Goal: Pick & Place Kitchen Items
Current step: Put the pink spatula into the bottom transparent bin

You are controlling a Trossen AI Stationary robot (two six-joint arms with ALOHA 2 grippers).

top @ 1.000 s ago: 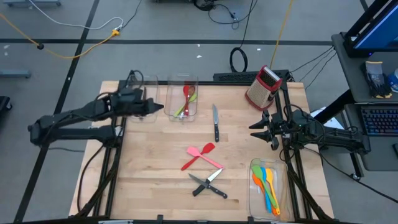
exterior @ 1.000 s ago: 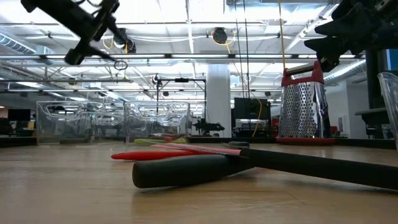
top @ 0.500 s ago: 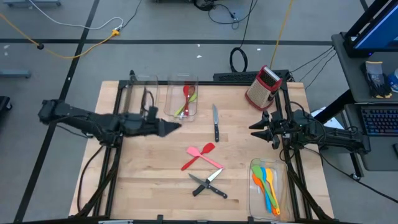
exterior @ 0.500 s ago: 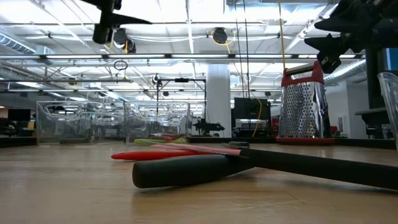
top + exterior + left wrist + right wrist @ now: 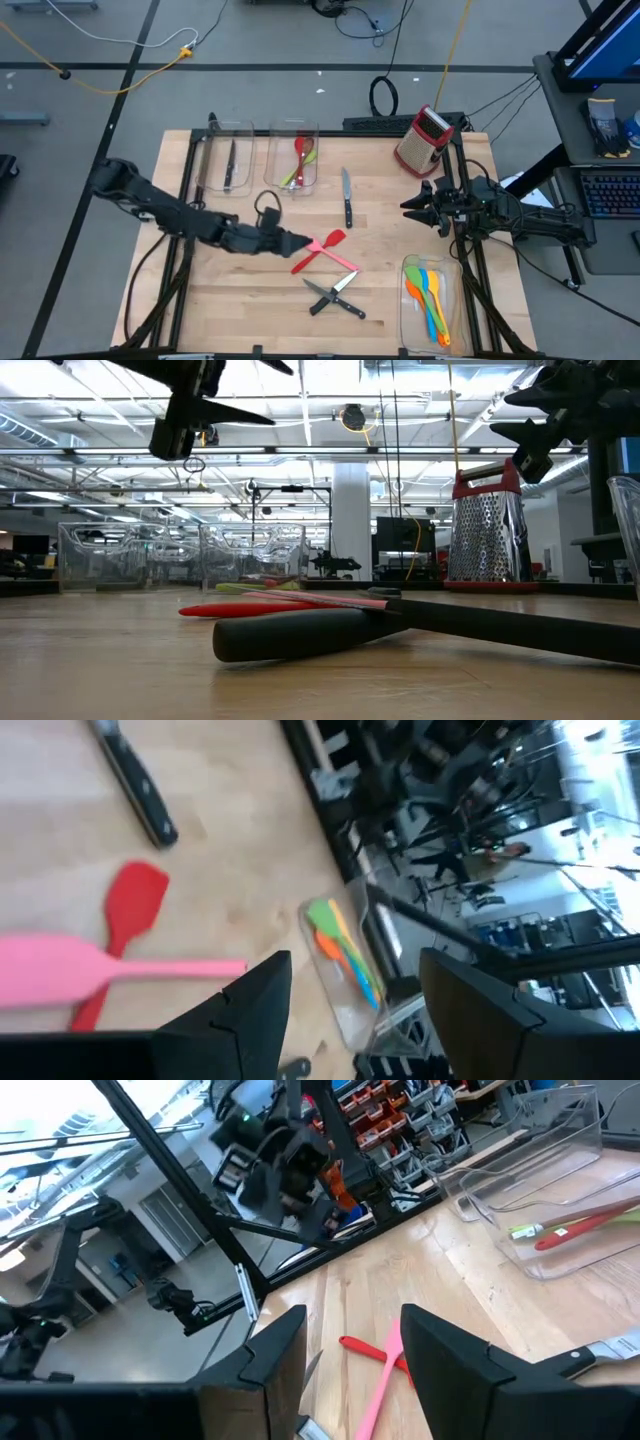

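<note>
A pink spatula (image 5: 330,252) and a red spatula (image 5: 318,251) lie crossed on the table's middle. My left gripper (image 5: 297,243) hovers open just left of them, above the table, holding nothing; its wrist view shows the pink spatula (image 5: 100,970) and the red spatula (image 5: 128,910) below. A black-handled knife (image 5: 347,197) lies beyond them, and two crossed knives (image 5: 335,295) lie nearer the front. My right gripper (image 5: 412,207) waits open and empty at the right, level above the table.
A clear bin (image 5: 212,135) at the far left holds a knife (image 5: 229,165). The bin beside it (image 5: 312,135) holds red and green utensils. A third bin (image 5: 405,270) at the near right holds several coloured utensils. A red box grater (image 5: 425,140) stands at the far right.
My left gripper has swung from over the far-left bins toward the table's middle and near side, sinking a little, and now hangs beside the crossed spatulas. Its fingers stay open. The knife in the far-left bin has come into view behind it.
</note>
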